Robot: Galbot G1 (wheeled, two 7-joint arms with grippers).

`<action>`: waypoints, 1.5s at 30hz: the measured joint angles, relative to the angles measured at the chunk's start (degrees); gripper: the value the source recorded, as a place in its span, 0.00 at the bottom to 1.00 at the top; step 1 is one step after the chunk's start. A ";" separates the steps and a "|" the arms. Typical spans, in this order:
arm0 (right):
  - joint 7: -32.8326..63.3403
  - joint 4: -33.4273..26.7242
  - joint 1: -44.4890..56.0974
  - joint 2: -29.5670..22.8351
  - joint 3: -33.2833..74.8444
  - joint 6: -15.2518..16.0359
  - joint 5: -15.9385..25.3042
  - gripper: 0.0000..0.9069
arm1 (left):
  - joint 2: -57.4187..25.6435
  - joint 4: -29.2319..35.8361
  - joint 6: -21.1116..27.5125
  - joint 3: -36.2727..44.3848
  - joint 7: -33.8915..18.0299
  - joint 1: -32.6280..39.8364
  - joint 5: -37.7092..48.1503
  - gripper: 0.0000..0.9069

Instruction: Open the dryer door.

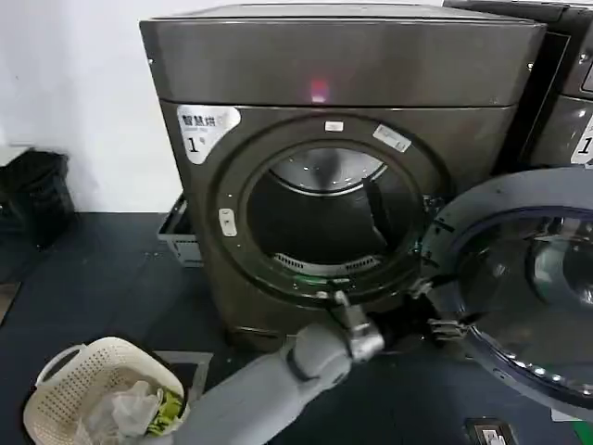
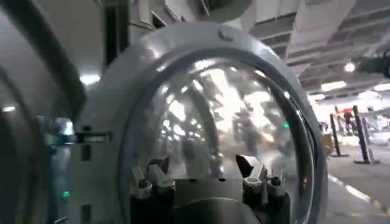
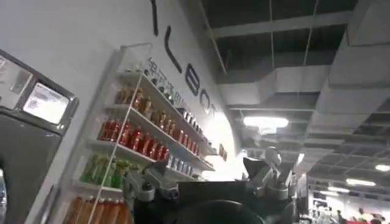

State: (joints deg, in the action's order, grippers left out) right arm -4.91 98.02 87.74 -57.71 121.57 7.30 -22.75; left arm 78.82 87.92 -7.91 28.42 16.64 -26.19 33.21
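Note:
The dryer (image 1: pixel 334 65) is a dark grey-bronze front-loader with a white "1" sticker (image 1: pixel 206 125) and a pink light (image 1: pixel 319 91). Its drum opening (image 1: pixel 324 222) is exposed. The dryer door (image 1: pixel 528 278) stands swung wide to the right, dark inner face and domed glass toward me. My left gripper (image 1: pixel 341 304) reaches up to the door's lower left edge, below the door hinge. In the left wrist view the left gripper (image 2: pixel 204 173) is open, nothing between its fingers, facing the door's glass dome (image 2: pixel 219 115). The right gripper (image 3: pixel 204 176) is open, held off in the air.
A cream laundry basket (image 1: pixel 56 389) with clothes sits on the floor at lower left. A grey basket stands on the floor beside the dryer's left side. A second grey machine (image 1: pixel 565 83) stands at the right. Shelves of bottles (image 3: pixel 140 134) fill the wall in the right wrist view.

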 joint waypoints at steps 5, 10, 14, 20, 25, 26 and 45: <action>-0.23 0.25 -0.27 0.56 -0.23 0.00 0.00 1.00 | -5.23 4.73 -2.84 -0.49 -1.31 -1.74 1.42 1.00; -0.25 0.36 -0.45 1.05 0.62 -0.10 1.10 1.00 | -11.61 9.93 -5.29 -1.80 -3.31 -3.76 1.20 1.00; -0.08 0.78 -1.00 1.07 1.22 0.30 2.46 1.00 | -18.04 14.13 -5.14 -3.52 -3.50 -5.39 1.35 1.00; 0.13 2.54 -2.41 0.99 2.07 1.36 5.20 1.00 | -29.19 20.85 -3.18 -7.56 -4.43 -9.46 -0.06 1.00; -0.12 4.30 -3.51 1.21 2.23 1.89 6.76 1.00 | -38.14 25.44 0.73 -12.50 -4.30 -14.03 0.50 1.00; -0.24 4.52 -3.77 1.26 2.11 1.63 7.60 1.00 | -39.93 26.22 1.29 -13.67 -4.20 -15.17 1.21 1.00; -1.35 5.35 -5.63 1.37 1.32 0.76 10.26 1.00 | -69.64 29.88 13.10 -28.52 11.95 -27.56 5.51 1.00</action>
State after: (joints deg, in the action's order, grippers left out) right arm -6.26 103.37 82.10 -56.34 122.89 8.06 -12.50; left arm 9.18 117.79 5.19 -0.10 28.59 -53.75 38.72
